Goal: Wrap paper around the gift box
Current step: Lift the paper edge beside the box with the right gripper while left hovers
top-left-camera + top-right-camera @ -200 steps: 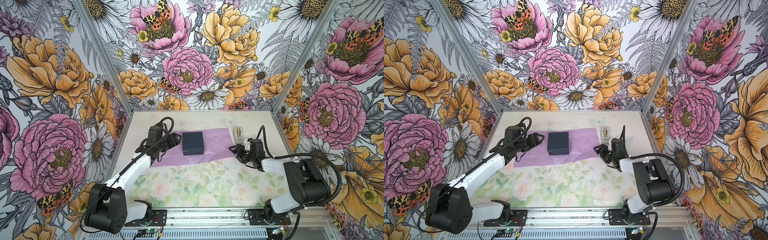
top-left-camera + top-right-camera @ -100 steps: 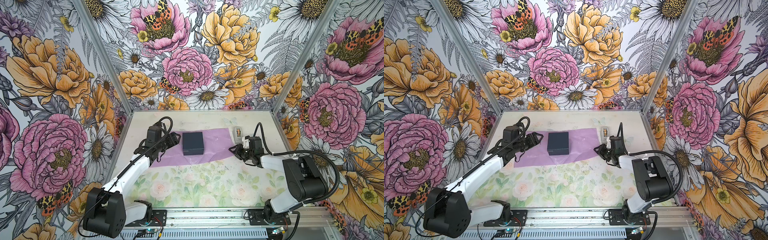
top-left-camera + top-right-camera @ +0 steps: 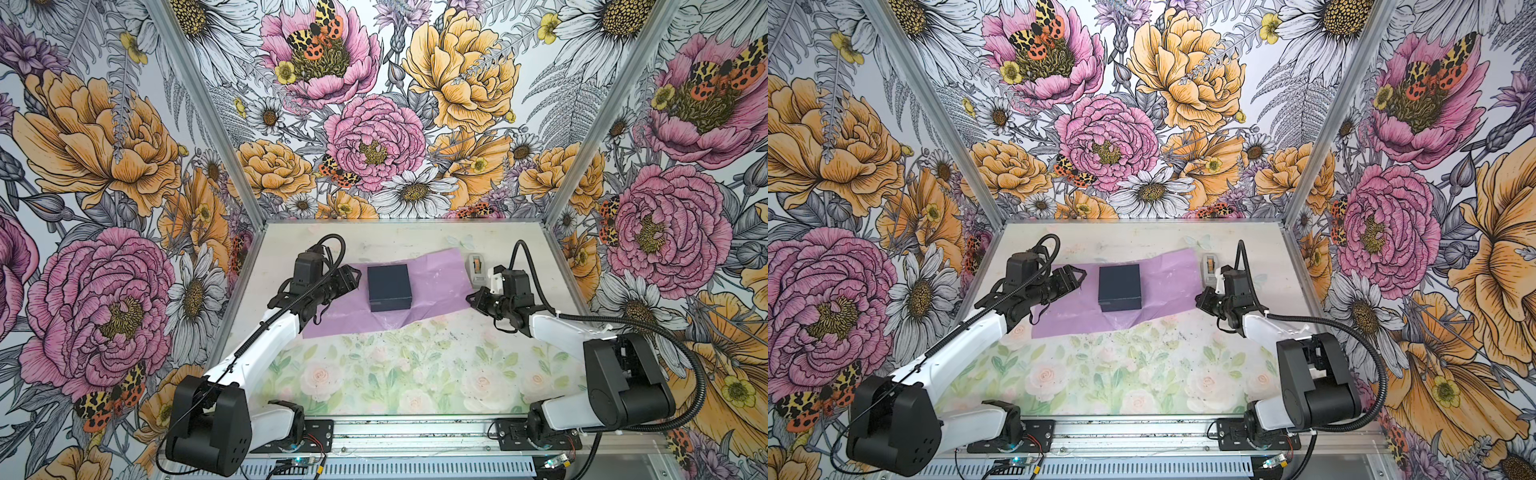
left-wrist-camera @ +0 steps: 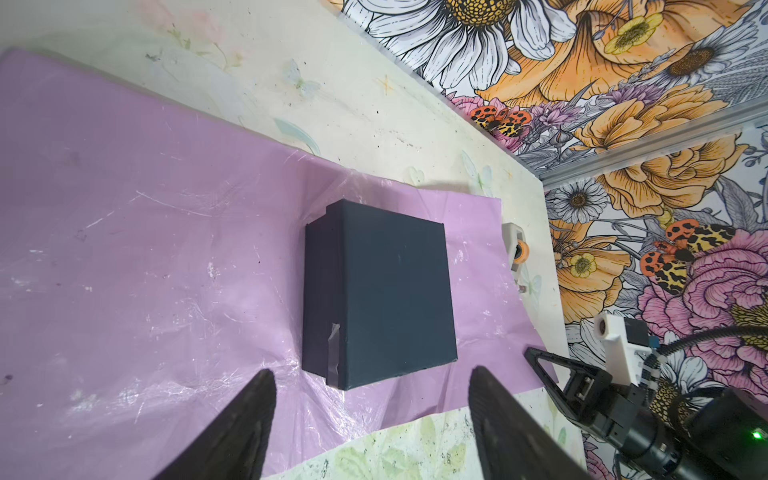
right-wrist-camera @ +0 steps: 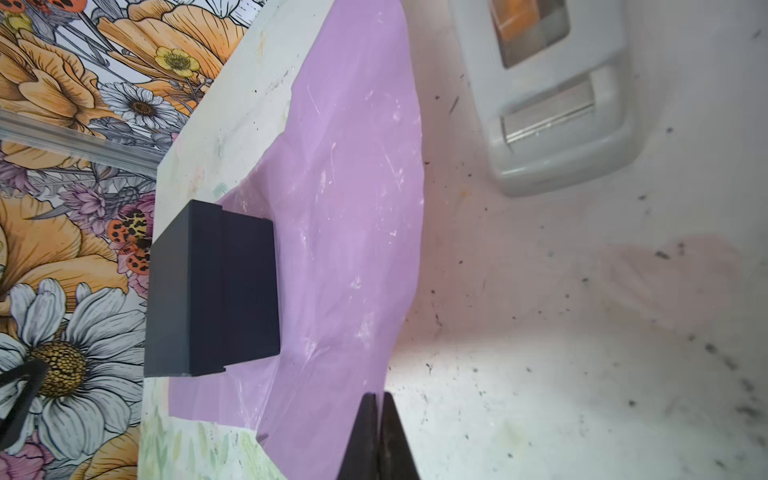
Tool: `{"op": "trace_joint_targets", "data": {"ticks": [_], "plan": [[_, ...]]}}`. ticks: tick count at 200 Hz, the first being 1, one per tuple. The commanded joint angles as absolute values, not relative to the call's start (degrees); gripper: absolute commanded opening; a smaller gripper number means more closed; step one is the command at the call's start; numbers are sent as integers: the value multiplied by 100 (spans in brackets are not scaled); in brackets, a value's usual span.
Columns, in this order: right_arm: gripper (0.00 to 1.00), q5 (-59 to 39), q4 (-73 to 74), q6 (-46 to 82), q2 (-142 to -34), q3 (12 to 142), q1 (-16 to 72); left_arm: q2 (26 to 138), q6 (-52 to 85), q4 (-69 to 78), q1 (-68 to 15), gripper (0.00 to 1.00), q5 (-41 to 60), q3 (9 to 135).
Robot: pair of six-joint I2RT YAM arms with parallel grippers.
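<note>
Navy gift box on lilac paper; left fingers spread, right fingers nipping the sheet's edge.

Both top views: gift box (image 3: 389,287) lies flat mid-paper (image 3: 436,276) at the rear of the bench (image 3: 415,365). Left fingers (image 3: 1075,270) are released, over the paper just beside the box. Right fingers (image 3: 473,297) are clenched at the paper's right edge, grey tape dispenser (image 3: 477,268) near them. Left wrist: left fingers (image 4: 249,415) wide apart above creased paper, box (image 4: 395,291) beyond, dispenser off the sheet. Right wrist: right fingers (image 5: 365,432) pressed together on the paper's edge, box (image 5: 212,291) well apart.
</note>
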State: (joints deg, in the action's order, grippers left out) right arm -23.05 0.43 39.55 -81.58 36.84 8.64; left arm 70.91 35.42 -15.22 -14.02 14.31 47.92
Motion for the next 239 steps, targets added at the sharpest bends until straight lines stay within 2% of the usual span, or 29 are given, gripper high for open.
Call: {"op": "trace_joint_targets", "data": {"ticks": [1, 124, 164, 239], "plan": [[0, -1989, -278, 3470, -7953, 3854, 848, 7029, 3494, -1512, -1482, 75, 1266, 4816], [0, -435, -2576, 1872, -6924, 4498, 752, 7390, 3848, -1249, -2427, 75, 1064, 4983], [0, -410, -2798, 1653, -6933, 4695, 771, 7488, 3974, -1141, -2573, 75, 1105, 5036], [0, -105, -2560, 1184, -6846, 5060, 2050, 7590, 4110, -980, -2574, 75, 1553, 5313]]}}
